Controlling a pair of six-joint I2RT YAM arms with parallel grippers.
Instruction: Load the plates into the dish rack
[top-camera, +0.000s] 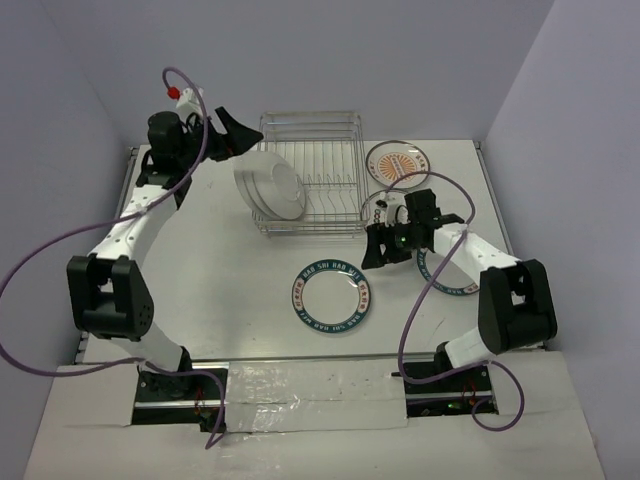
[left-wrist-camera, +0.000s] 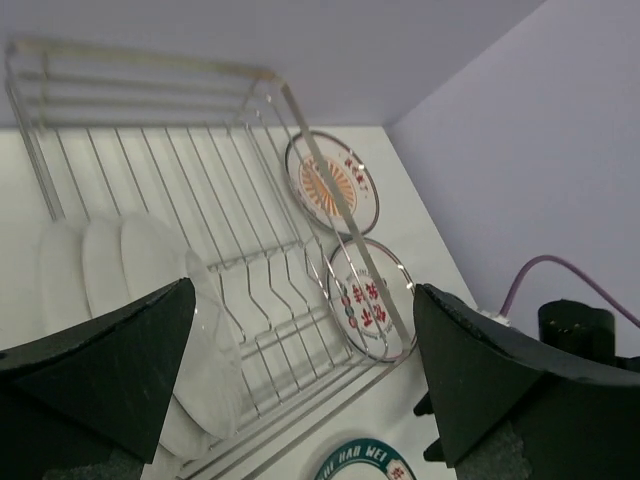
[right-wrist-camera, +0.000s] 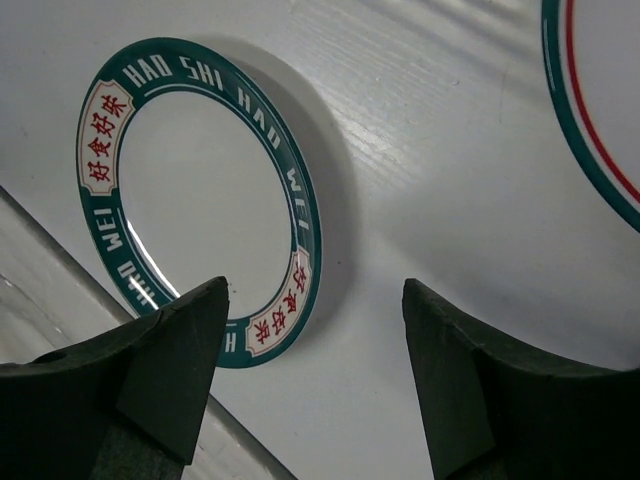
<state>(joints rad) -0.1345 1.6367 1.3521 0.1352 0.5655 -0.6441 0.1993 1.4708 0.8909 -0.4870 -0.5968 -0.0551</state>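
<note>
Several round white plates (top-camera: 270, 186) stand on edge in the left end of the silver wire dish rack (top-camera: 325, 150). They sit just beneath the left gripper (top-camera: 238, 133), whose jaws are spread wide and empty. In front of the rack a teal-rimmed lettered plate (top-camera: 332, 297) lies flat on the white table (top-camera: 230, 280), beside the right gripper (right-wrist-camera: 315, 350), not between its parted, empty jaws. An orange-centred plate (top-camera: 398, 163) lies right of the rack.
</note>
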